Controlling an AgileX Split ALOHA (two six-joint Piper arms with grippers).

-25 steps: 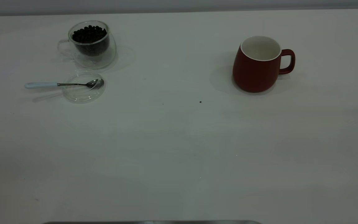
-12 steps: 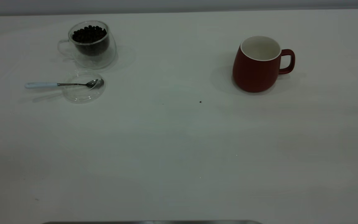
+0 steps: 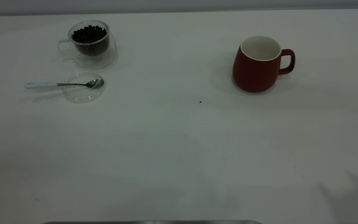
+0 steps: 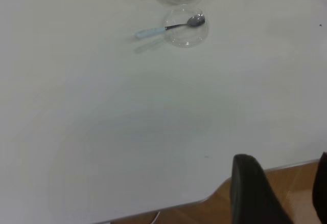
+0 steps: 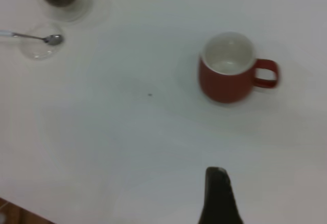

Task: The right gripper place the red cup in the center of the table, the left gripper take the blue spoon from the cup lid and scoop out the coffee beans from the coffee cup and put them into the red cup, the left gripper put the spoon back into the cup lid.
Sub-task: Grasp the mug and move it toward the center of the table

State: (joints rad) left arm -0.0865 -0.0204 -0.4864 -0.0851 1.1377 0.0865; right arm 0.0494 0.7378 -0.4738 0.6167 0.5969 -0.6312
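Red cup [image 3: 257,66]: we see it standing upright on the right part of the counter [image 3: 166,149], its white inside bare, its handle turned toward the right edge of the exterior view; nothing touches it.
Glass cup [image 3: 90,43]: we find it at the far left of the counter, upright, with coffee beans [image 3: 89,34] filling its inner wall nearly to the rim.
Lid [image 3: 84,87]: it lies flat just in front of the glass cup, close to it; we cannot tell whether the two touch.
Spoon [image 3: 64,84]: its bowl rests inside the lid and its pale handle sticks out over the rim toward the left edge of the exterior view.
Dark speck [image 3: 200,101]: we note one small dark bit on the bare counter between the lid and the red cup, nearer the cup.
Left end effector [image 4: 278,193]: we see it only in its own wrist view, at the counter's edge, well away from the spoon; its two fingers stand apart with nothing between them.
Right end effector [image 5: 218,196]: only one dark finger shows in its wrist view, over the counter and short of the red cup; its two fingers stand apart.
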